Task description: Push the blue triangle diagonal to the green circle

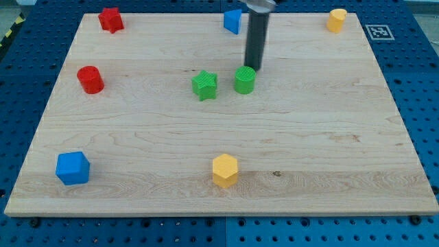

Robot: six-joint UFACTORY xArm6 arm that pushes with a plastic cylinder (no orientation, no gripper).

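Observation:
The blue triangle [233, 21] lies near the board's top edge, a little right of centre. The green circle [244, 79] stands below it, near the board's middle. My tip [254, 68] is at the lower end of the dark rod [256, 38], just above and right of the green circle, close to or touching its top edge. The tip is well below the blue triangle and slightly to its right.
A green star [204, 85] sits just left of the green circle. A red star [110, 19] is at top left, a red cylinder [90, 79] at left, a blue cube [73, 168] at bottom left, a yellow hexagon [225, 170] at bottom centre, a yellow block [336, 20] at top right.

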